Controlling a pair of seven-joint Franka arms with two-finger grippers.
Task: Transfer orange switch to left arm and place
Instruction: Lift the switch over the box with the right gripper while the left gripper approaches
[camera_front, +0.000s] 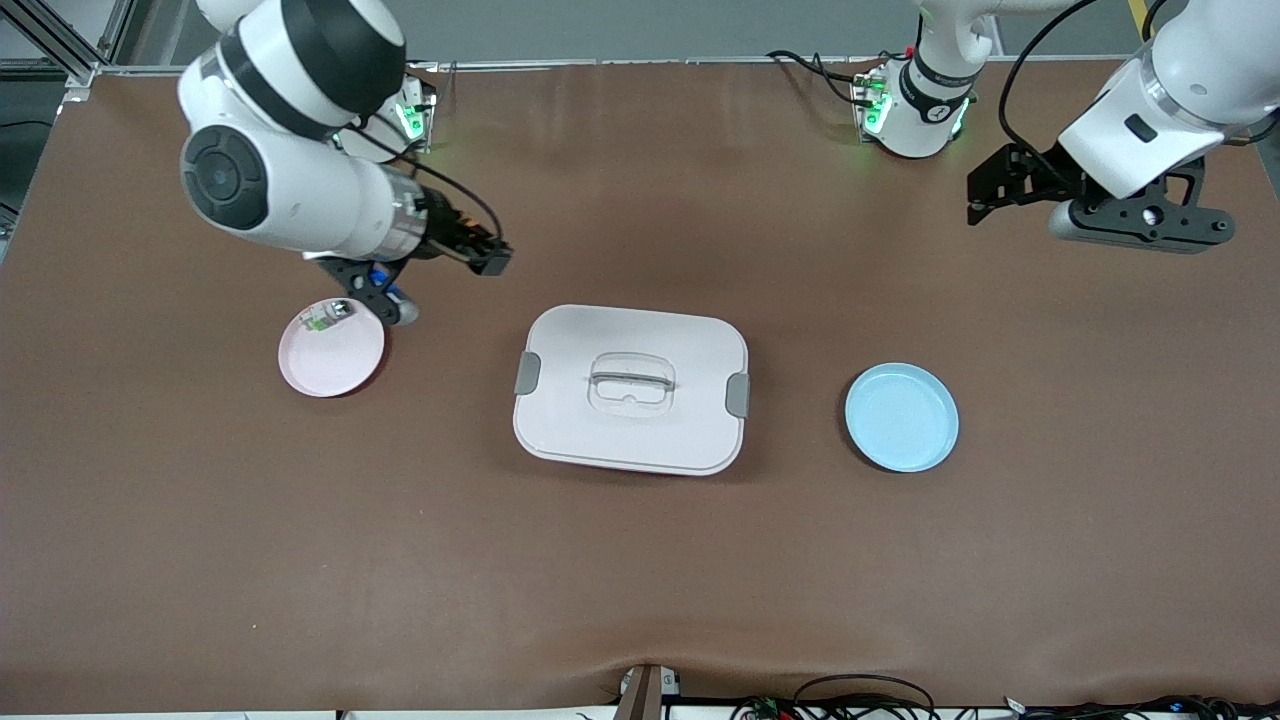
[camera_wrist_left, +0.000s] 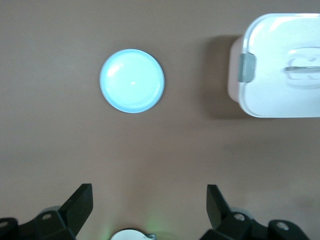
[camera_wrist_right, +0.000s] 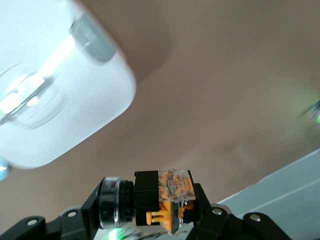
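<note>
- Front view: the right hand (camera_front: 480, 255) hangs over the surface (camera_front: 640, 560) just beside the pink plate (camera_front: 331, 348), clamped on the orange switch (camera_front: 470, 243). A small green-white part (camera_front: 328, 315) lies on that plate. The white box (camera_front: 631, 388) sits mid-surface between the pink plate and the empty blue plate (camera_front: 901, 417). The left hand (camera_front: 1010, 190) waits high over its own end.
- Left wrist view: the left hand (camera_wrist_left: 149, 210) has its fingers (camera_wrist_left: 80, 200) spread wide, empty, with the blue plate (camera_wrist_left: 132, 80) and box (camera_wrist_left: 277, 65) below.
- Right wrist view: the switch (camera_wrist_right: 160, 197) is pinched crosswise in the right hand (camera_wrist_right: 150, 220), the box (camera_wrist_right: 55, 85) nearby.
- Progress, as I judge it: pickup done; the hand-over past the box and the set-down remain.
</note>
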